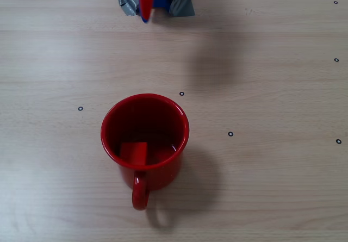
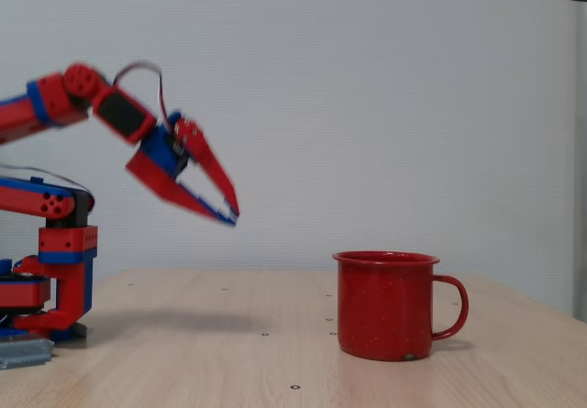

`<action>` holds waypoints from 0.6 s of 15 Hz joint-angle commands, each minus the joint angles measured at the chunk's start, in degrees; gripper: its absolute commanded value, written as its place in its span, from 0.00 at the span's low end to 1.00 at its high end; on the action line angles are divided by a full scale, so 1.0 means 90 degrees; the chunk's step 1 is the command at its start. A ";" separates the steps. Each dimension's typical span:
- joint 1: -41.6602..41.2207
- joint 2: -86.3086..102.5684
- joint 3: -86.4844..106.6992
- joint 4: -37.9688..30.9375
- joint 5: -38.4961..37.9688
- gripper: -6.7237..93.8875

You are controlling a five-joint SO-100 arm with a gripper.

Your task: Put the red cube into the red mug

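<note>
The red cube (image 1: pixel 134 154) lies inside the red mug (image 1: pixel 144 138), against the wall nearest the handle, seen from above. From the side, the mug (image 2: pixel 385 304) stands upright on the table with its handle to the right, and its wall hides the cube. My gripper (image 2: pixel 231 216) hangs in the air well away from the mug and above its rim. Its fingertips meet and nothing is held between them. In the overhead view only the gripper's tip (image 1: pixel 145 16) shows, at the top edge, far from the mug.
The arm's base (image 2: pixel 55 280) stands at the table's edge, taped down with grey tape (image 1: pixel 182 2). Small black ring marks (image 1: pixel 230 134) dot the wooden tabletop (image 1: pixel 272 90).
</note>
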 commanded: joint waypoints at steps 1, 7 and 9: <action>-0.0205 0.0791 0.0664 -0.0117 -0.0088 0.07; -0.0254 0.2217 0.2842 -0.0254 0.0000 0.07; -0.0234 0.2500 0.3213 -0.0322 -0.0068 0.07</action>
